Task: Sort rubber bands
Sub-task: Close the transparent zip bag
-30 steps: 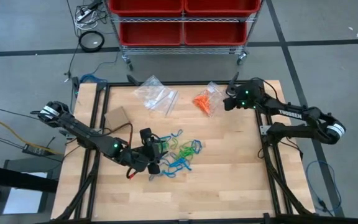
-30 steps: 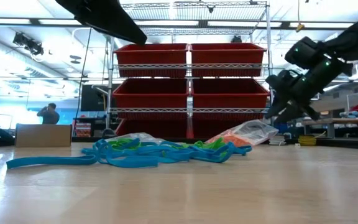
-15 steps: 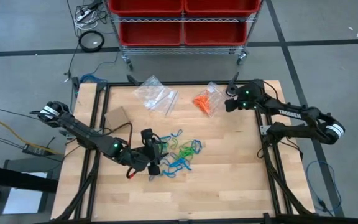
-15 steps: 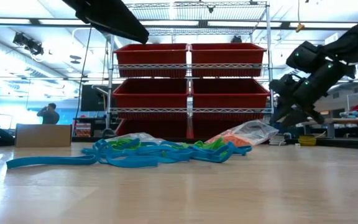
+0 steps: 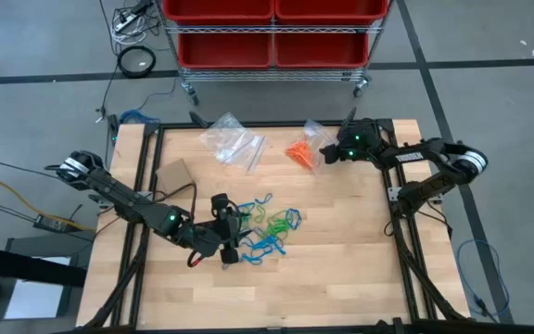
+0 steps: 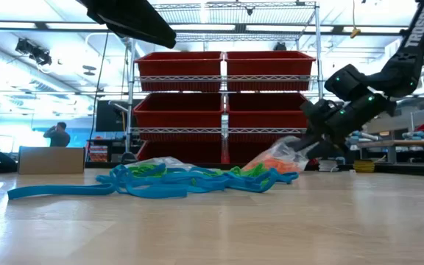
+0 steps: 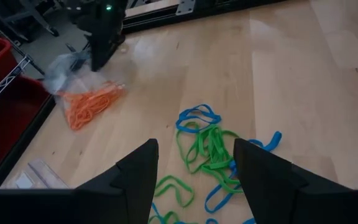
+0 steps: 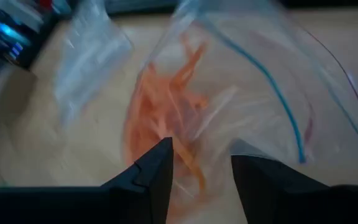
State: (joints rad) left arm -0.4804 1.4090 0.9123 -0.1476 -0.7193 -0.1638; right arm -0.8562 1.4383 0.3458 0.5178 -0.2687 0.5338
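The right hand [image 5: 330,155] sits just beside the clear plastic bag holding orange rubber bands [image 5: 304,151], its fingers apart, with the bag's mouth right in front of them in the right wrist view. It probably stands there because the orange loops are the colour being gathered and the bag has to be held open or steadied. Whether a finger actually pinches the film, I cannot tell; the fingertips are in view, but the film by them is blurred.

The left hand [image 5: 228,225] hovers at the near edge of the tangled heap of thin blue and green rubber bands [image 5: 269,227], well apart from the orange bag, fingers spread wide with nothing between them. That suits picking the next loop out of the tangle.

A second clear plastic bag, flat and seemingly empty [image 5: 234,142], lies beside the orange bag on the wooden bench [image 5: 341,250], likely waiting for another colour.

In the low view the heap hides much of the flat bag. How many loops are knotted together cannot be made out.
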